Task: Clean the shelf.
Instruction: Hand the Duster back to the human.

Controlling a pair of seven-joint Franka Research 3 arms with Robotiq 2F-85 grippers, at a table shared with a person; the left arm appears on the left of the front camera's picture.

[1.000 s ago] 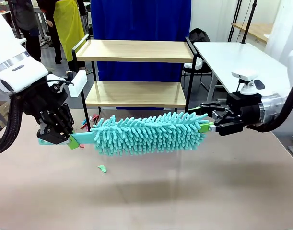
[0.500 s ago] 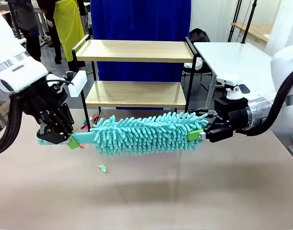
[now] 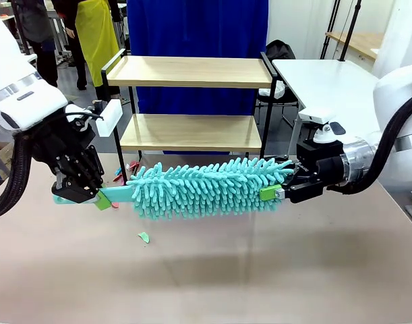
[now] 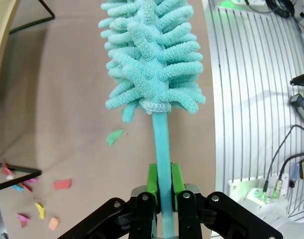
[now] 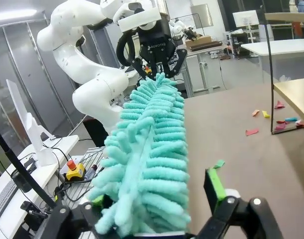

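Note:
A fluffy teal duster (image 3: 206, 187) hangs level above the brown table, in front of the shelf (image 3: 192, 71), a two-tier wooden rack in a black frame. My left gripper (image 3: 101, 199) is shut on the duster's flat teal handle (image 4: 160, 149), green pads pressed to both sides. My right gripper (image 3: 281, 187) straddles the duster's far tip (image 5: 152, 164). One green pad (image 5: 215, 183) stands a little clear of the fibres, and the fluff buries the other finger. My left gripper (image 5: 156, 47) shows at the duster's far end in the right wrist view.
A green paper scrap (image 3: 143, 237) lies on the table under the duster. Several coloured scraps (image 3: 125, 169) lie by the shelf's front left leg (image 5: 270, 74). A white table (image 3: 334, 81) stands to the right of the shelf. People stand at the back left.
My right gripper has moved left, from just off the duster's tip to around it. The left gripper and the duster have stayed still.

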